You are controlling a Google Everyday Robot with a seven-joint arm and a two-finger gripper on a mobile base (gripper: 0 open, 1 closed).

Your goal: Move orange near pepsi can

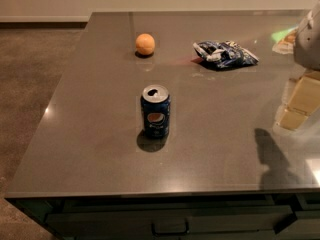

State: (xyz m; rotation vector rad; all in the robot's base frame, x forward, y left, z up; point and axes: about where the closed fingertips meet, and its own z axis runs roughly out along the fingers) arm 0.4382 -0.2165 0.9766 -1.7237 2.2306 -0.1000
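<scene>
The orange (145, 44) is a small round fruit lying on the dark grey counter (90, 134), toward the back and left of centre. The pepsi can (155, 110) stands upright near the middle of the counter, dark blue with an opened silver top and its logo facing me. The orange lies well behind the can, with bare counter between them. My gripper (296, 110) hangs at the right edge of the view above the counter, far to the right of both. It holds nothing that I can see.
A blue-and-white snack bag (224, 54) lies at the back right. A pale finger of my gripper with a green glint beside it shows at the far right, partly behind my arm (308, 36). The counter's front edge runs along the bottom, with drawers below. Carpeted floor lies to the left.
</scene>
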